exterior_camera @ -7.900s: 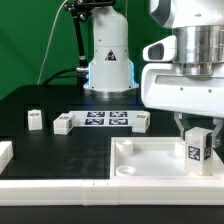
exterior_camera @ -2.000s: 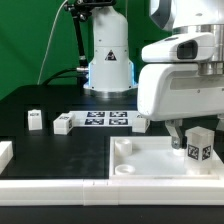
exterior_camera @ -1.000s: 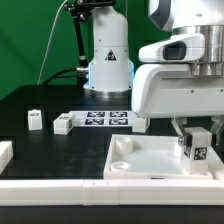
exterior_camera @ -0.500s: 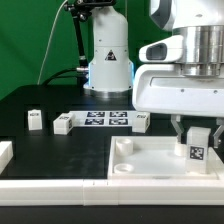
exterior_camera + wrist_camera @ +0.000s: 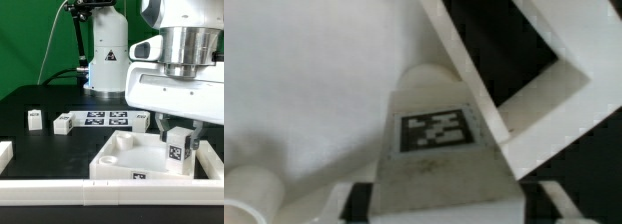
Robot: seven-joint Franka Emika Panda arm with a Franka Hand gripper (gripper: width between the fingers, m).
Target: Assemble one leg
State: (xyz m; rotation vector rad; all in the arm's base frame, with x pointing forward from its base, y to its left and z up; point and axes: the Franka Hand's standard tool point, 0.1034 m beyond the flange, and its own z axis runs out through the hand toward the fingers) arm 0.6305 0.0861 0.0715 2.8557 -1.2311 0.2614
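The two fingers of the gripper point(image 5: 178, 127) are clamped on either side of the leg point(image 5: 179, 150), gripping its upper end. The leg is a small, stubby white rectangular post with a black-and-white square marker tag on the face turned toward the exterior camera. It stands upright with its lower end down inside a large white square tray-like piece point(image 5: 120, 160), near that piece's corner on the exterior view's right. In the wrist view the leg point(image 5: 441, 140) fills the middle of the picture, its tag sharp against the white plastic, with the tray's raised rim point(image 5: 526, 75) running beside it and black table surface beyond. The tray lies on the black table point(image 5: 40, 100), and a round hole shows in its far corner. Behind it, well apart, the marker board point(image 5: 105, 120) lies flat on the table, with two other small white blocks point(image 5: 36, 119) toward the exterior view's left. The arm's white body point(image 5: 175, 70) rises above the gripper.
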